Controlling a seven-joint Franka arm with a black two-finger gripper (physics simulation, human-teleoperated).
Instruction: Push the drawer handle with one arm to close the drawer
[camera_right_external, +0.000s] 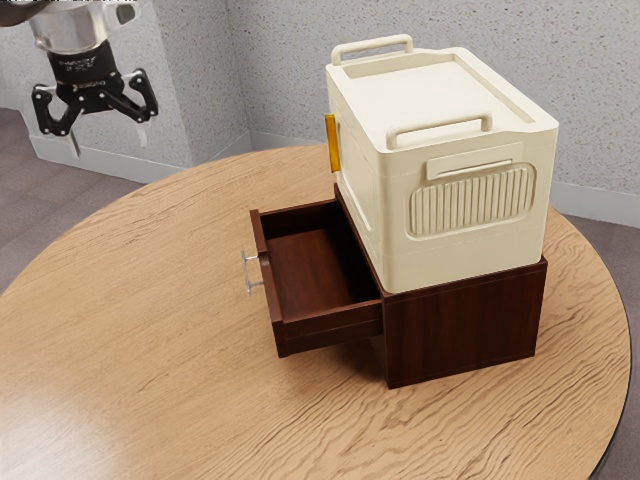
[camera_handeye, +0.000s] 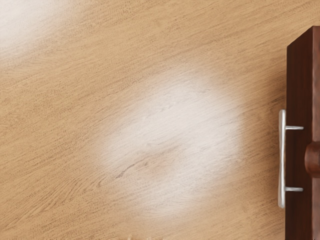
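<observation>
While 2 fingers (camera_right_external: 73, 146) gape wide, the end effector (camera_right_external: 108, 140) hangs — empty.

Wrist: our metal collar (camera_right_external: 72, 32) is silvery grey, smooth and rounded, broad where it meets the tool (camera_right_external: 109, 148).
Upper link: at the collar's 10 o'clock we have a dark, brownish-grey curved piece (camera_right_external: 22, 10).
Housing: below the collar, at 6 o'clock, our black housing (camera_right_external: 82, 68) is a squat, round-sided block.
Marking: we carry small pale lettering across its front, too small to read.
Linkage: black, angular, jointed bars (camera_right_external: 129, 106) spread from the housing toward our 4 and 8 o'clock.
Pivots: small light dots, like pins or screw heads, sit on our black bars.
Fingertips: ours (camera_right_external: 73, 147) are pale grey, slim and flat.
</observation>
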